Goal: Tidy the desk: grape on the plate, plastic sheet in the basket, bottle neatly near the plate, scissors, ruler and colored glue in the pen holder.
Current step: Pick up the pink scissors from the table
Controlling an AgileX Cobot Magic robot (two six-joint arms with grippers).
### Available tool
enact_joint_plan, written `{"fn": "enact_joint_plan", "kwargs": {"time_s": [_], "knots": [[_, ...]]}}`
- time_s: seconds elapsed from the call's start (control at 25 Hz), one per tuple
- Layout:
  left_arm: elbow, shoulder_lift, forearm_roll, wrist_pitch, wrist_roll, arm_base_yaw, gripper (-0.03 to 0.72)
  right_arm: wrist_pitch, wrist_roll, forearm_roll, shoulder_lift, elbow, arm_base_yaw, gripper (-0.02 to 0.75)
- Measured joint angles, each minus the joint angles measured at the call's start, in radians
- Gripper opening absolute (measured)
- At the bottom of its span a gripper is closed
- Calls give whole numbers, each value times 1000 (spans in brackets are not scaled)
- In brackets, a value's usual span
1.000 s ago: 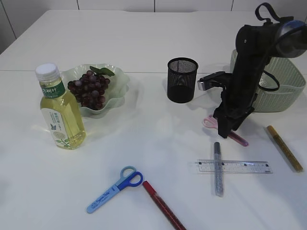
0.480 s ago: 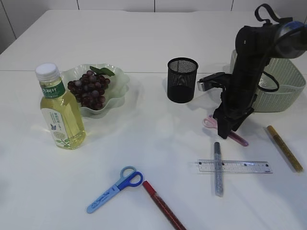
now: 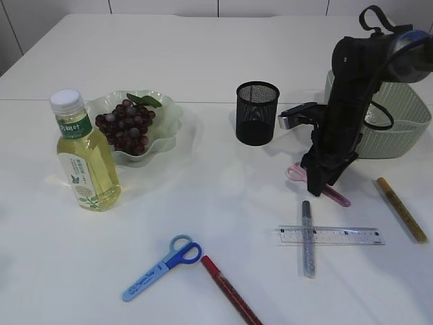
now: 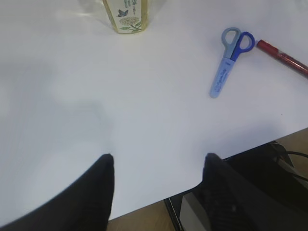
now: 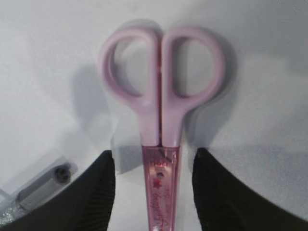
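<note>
- While the right end effector [image 5: 153, 192] sits low over the bench [image 3: 223, 196], its two dark fingers [image 5: 96, 192] stand apart on either side of the pink scissors [image 5: 161, 110], straddling the sheathed blade part. Can't really tell if the pads are touching it yet, looks like small gaps on both sides.
- Those pink scissors lie flat, handle loops pointing away from the wrist camera, closed up in a clear pink sheath.
- Just beside them, in the corner of the right wrist view, is the capped end of a silver glitter glue tube [image 5: 33, 192].
- From the outside camera, that silver tube [image 3: 308, 237] lies across the clear ruler [image 3: 330, 235], making a cross shape, a bit in front of the right arm.
- A gold glue tube [image 3: 401, 208] lies off to the right, near the pale green basket [image 3: 406, 128], which sits behind the arm.
- The black mesh pen holder [image 3: 257, 112] stands upright left of the arm, well apart from the scissors.
- The left end effector [image 4: 159, 187] hangs over the near edge of the bench with fingers spread and nothing between them.
- Ahead of it: blue scissors [image 4: 230, 60] and a red glue tube [image 4: 281, 57] just beside the handles, both flat on the bench.
- Further left, the bottle [image 3: 82, 154] of yellowish drink stands upright right next to the green wavy plate [image 3: 169, 118], and the grape bunch [image 3: 126, 126] is on the plate.
</note>
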Motion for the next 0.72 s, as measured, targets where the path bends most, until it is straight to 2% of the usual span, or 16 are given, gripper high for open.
{"fn": "enact_joint_plan", "kwargs": {"time_s": [0.72], "knots": [[0, 0, -1, 0, 0, 0, 424, 0, -2, -10, 7, -4, 0, 411]]}}
